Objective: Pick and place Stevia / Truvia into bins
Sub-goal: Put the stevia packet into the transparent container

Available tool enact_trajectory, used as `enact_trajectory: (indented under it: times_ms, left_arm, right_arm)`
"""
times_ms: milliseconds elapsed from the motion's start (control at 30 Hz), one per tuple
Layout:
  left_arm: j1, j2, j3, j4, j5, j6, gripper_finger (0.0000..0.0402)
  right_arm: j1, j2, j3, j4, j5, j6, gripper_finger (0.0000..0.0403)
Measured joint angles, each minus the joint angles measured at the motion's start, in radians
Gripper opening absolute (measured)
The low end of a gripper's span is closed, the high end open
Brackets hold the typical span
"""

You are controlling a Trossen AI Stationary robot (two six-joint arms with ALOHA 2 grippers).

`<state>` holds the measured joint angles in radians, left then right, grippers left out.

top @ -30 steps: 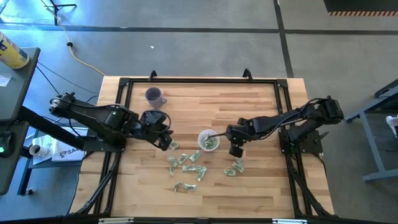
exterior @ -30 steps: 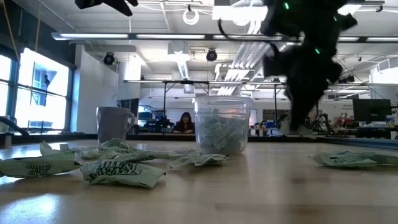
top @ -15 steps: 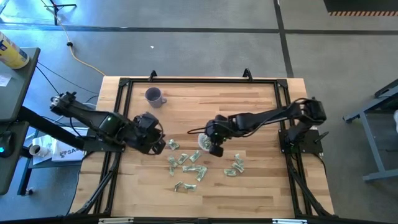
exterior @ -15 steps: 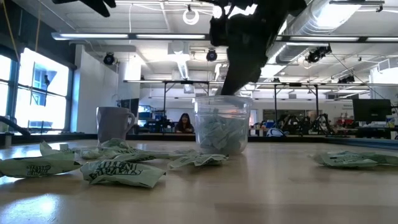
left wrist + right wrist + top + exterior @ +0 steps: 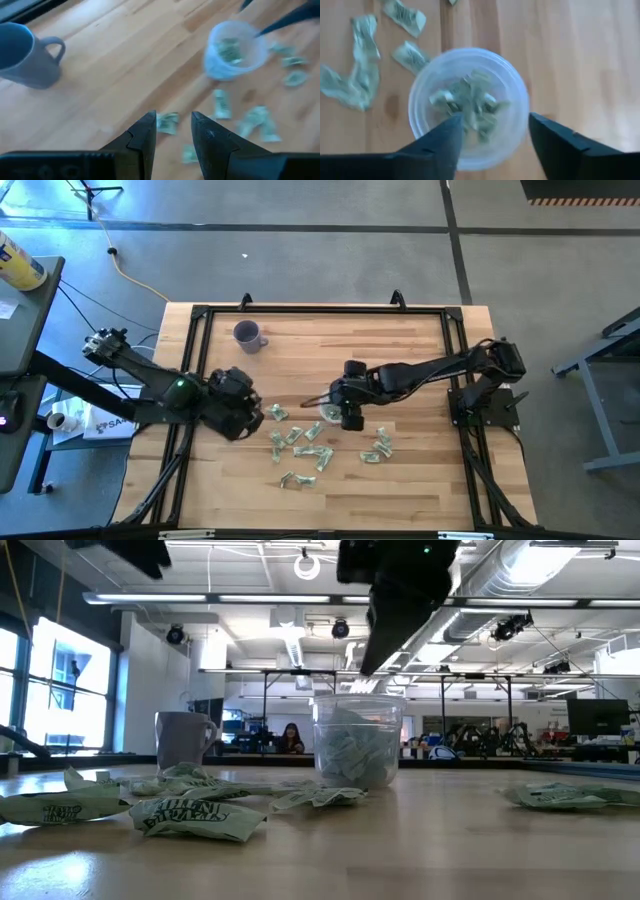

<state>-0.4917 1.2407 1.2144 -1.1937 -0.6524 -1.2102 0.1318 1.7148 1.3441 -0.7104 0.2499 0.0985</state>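
The clear cup [image 5: 470, 100] stands on the wooden table, partly filled with pale green sachets [image 5: 470, 105]; it also shows in the low view [image 5: 357, 740] and the left wrist view [image 5: 232, 50]. My right gripper [image 5: 495, 135] hangs open just above the cup's mouth [image 5: 340, 412], its fingers clear of the rim. Loose sachets lie flat on the table near the cup [image 5: 300, 445], to its right [image 5: 378, 448] and toward the near edge [image 5: 298, 478]. My left gripper [image 5: 173, 122] stands open above the table, left of the cup [image 5: 252, 417], over one sachet [image 5: 167, 122].
A purple mug [image 5: 247, 334] stands at the table's far left, its handle turned right. A black frame [image 5: 320, 308] runs around the table top. Bare wood lies far of the cup and along the near edge.
My right gripper has gone from the sachets on the right toward the table's left and now hangs over the cup. My left gripper has drawn back a little toward the table's left and near edges.
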Motion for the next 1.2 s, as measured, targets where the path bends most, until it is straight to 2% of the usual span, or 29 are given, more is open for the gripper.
enact_trajectory:
  times_ms: [67,133,233,367,467,667,800,933,1200]
  left_arm:
    - [0.066,-0.001,-0.074,0.061,0.042,0.086,0.0156]
    - [0.140,0.002,-0.159,0.142,0.132,0.188,0.0156]
    - [0.249,0.002,-0.278,0.408,0.313,0.391,0.0156]
    - [0.292,0.002,-0.393,0.769,0.512,0.566,0.0156]
    - [0.296,0.001,-0.442,0.903,0.530,0.607,0.0156]
    - [0.295,0.001,-0.452,0.926,0.507,0.570,0.0156]
    - [0.295,0.001,-0.452,0.939,0.504,0.570,0.0156]
    - [0.295,0.001,-0.452,0.939,0.501,0.577,0.0156]
    - [0.295,0.001,-0.452,0.938,0.501,0.577,0.0156]
  right_arm:
    - [0.024,-0.024,0.013,-0.039,0.046,-0.050,0.0249]
    - [0.043,-0.046,0.015,-0.082,0.060,-0.062,0.0268]
    - [0.056,-0.060,0.003,-0.188,0.057,-0.013,0.0282]
    - [0.088,-0.069,-0.053,-0.225,-0.011,0.006,0.0280]
    - [0.137,-0.069,-0.136,-0.225,-0.098,0.051,0.0274]
    - [0.245,-0.068,-0.307,-0.134,-0.167,0.331,0.0262]
    - [0.301,-0.068,-0.367,-0.012,-0.169,0.532,0.0259]
    - [0.309,-0.068,-0.420,0.096,-0.139,0.756,0.0259]
    - [0.309,-0.068,-0.429,0.128,-0.064,1.057,0.0259]
